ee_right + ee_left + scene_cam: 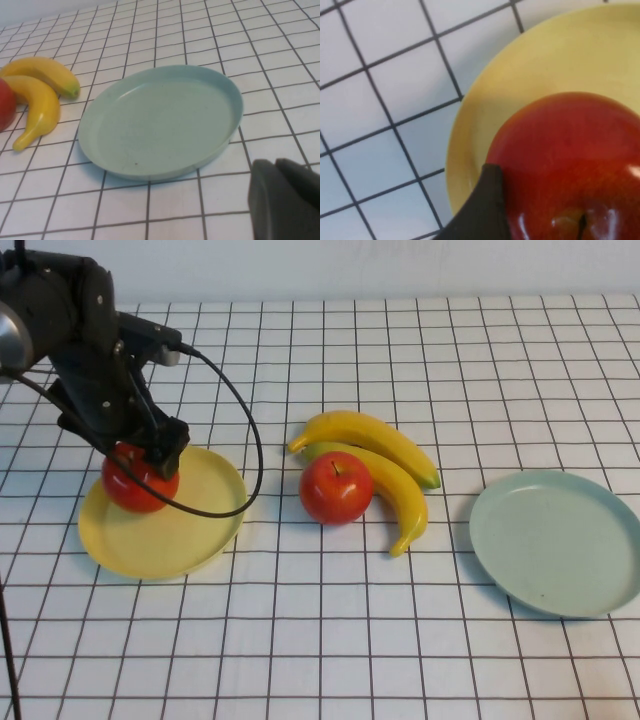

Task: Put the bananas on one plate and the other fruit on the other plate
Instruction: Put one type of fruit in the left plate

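far left of the checkered table [330, 640]: left gripper [150, 455] down over the far-left part of the yellow plate [190, 530], jaws spread wide around a red apple [138, 480]. apple resting on the plate, between the fingers, upper part hidden under the black wrist in the high view. from the left wrist view, one dark fingertip [487, 210] right beside the apple's skin [570, 160], stem hollow just visible, plate rim [465, 150] curving past onto the white grid; contact between finger and fruit not clear enough to call. black cable [245, 430] looping from the arm across the plate's far edge.

further right, near the table's middle: second red apple [336, 487] sitting on the cloth, stem up, well apart from the left gripper. just behind and to its right, two bananas [375, 465] lying side by side, curved, touching each other, the nearer one touching or just beside the apple. none of these on a plate.

far right: pale blue-green plate [555, 540], apart from the bananas. same plate [160, 120] filling the right wrist view, bananas [40, 95] and a sliver of apple [6, 105] at its left side. right gripper [285, 200] out of the high view, seen only as a dark shape near the plate's rim, hovering over bare cloth; fingers closed together, grasping nothing.
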{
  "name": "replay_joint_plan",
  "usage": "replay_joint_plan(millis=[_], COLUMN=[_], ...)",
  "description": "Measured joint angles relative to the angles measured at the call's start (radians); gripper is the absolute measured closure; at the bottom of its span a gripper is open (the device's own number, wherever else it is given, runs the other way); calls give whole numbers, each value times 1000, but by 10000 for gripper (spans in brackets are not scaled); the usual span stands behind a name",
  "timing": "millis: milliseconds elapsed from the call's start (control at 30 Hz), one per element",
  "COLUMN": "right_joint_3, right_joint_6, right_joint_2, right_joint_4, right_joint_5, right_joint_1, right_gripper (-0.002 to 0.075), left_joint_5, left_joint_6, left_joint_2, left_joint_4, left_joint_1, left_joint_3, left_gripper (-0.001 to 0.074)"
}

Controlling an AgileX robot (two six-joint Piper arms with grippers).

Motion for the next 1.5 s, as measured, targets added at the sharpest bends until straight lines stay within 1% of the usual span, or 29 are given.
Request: replay_joint_plan(millis=[67,167,333,433,700,867,1133,1233,1367,1500], right_joint_3=[0,0,0,0,0,0,0,0,0,0], right_joint_6=[0,0,0,0,0,0,0,0,0,0], right_joint_2=[0,0,0,0,0,0,0,0,0,0], right_joint_4=[0,0,0,0,0,0,0,0,0,0], right_joint_5=[0,0,0,0,0,0,0,0,0,0], right_joint_1=[0,0,0,0,0,0,0,0,0,0], right_gripper=[743,743,743,743,743,743,743,743,743,743], left_joint_5=[16,45,88,116,123,128,130,130,113,89], left_joint_6=[45,89,101,101,98,95,131,148,151,151], left_joint_2=[0,2,2,2,2,2,22,35,35,50], left_joint_4=[-42,-104,-109,-102,-98,-100,-101,-136,-182,-184], left_joint_1=[17,48,62,62,52,-14,-202,-254,-299,-340], left_joint_3=[0,0,-11,-56,-208,-247,-251,-251,-251,-251], left_gripper=[69,67,66,66,66,66,66,66,66,66])
